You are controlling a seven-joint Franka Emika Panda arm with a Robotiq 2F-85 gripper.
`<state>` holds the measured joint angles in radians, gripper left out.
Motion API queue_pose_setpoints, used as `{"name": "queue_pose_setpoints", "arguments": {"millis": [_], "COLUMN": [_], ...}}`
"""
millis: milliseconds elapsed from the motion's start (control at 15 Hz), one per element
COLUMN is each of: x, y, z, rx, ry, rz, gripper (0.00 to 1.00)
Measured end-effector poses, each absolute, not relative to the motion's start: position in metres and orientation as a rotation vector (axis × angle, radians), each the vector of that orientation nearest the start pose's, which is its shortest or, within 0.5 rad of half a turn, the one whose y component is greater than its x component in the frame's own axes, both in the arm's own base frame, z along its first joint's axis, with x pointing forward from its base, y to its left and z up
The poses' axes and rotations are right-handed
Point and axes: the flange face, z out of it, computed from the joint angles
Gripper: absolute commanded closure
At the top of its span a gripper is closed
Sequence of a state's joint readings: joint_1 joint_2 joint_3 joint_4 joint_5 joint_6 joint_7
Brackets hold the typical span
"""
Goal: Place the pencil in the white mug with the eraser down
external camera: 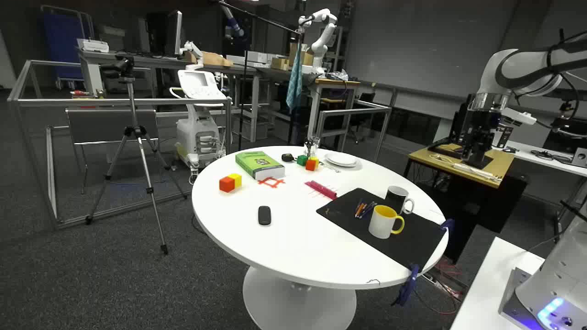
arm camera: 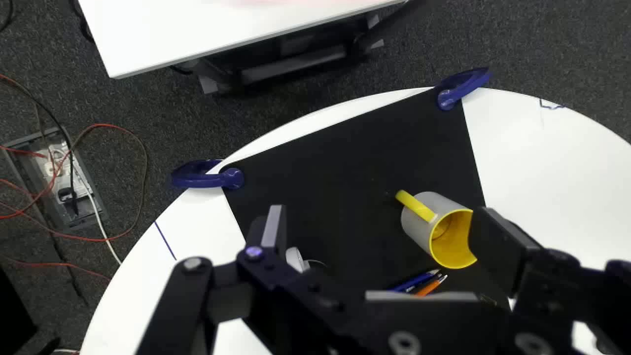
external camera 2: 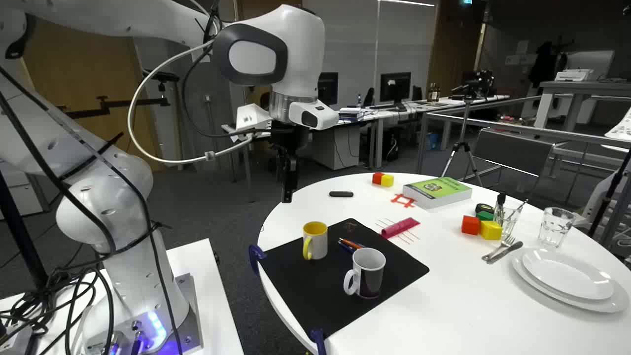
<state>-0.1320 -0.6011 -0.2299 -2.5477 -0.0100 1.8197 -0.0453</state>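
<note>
The white mug [external camera: 380,223] with yellow inside and yellow handle stands upright on the black mat; it also shows in an exterior view [external camera 2: 319,245] and in the wrist view [arm camera: 418,229], where a finger covers part of its rim. Several pens or pencils lie beside it on the mat [external camera: 363,209] [external camera 2: 351,244]. In the wrist view a blue one with a pale pointed tip, likely the pencil [arm camera: 416,280], lies beside an orange one [arm camera: 432,286]; their rear ends are hidden by the gripper. My gripper [arm camera: 387,236] [external camera 2: 287,197] is open and empty, high above the mat.
A black-and-white mug [external camera: 395,199] [external camera 2: 369,276] stands near the pens. Blue clamps [arm camera: 209,175] [arm camera: 461,88] hold the mat at the table edge. A pink object [external camera 2: 400,227], book [external camera 2: 437,191], cubes [external camera 2: 480,228], glass [external camera 2: 554,229] and plates [external camera 2: 611,291] are farther off.
</note>
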Motion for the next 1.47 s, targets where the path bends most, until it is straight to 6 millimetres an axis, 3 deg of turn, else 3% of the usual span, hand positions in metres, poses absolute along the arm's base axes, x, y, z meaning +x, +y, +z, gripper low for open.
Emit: {"name": "queue_pose_setpoints", "arguments": {"millis": [600,1133,1333,1467], "x": [0.332,0.395,0.418,0.428], "y": [-0.121,-0.047,-0.037,-0.04], "z": [0.453,0.434,0.415,0.399], "rx": [-2.967,-2.789,-2.715,-2.644], "ry": [0.435,1.002,1.227,1.383], "rz": [0.17,0.007,-0.056,-0.056], "gripper": [0.0,0.0,0.0,0.0]}}
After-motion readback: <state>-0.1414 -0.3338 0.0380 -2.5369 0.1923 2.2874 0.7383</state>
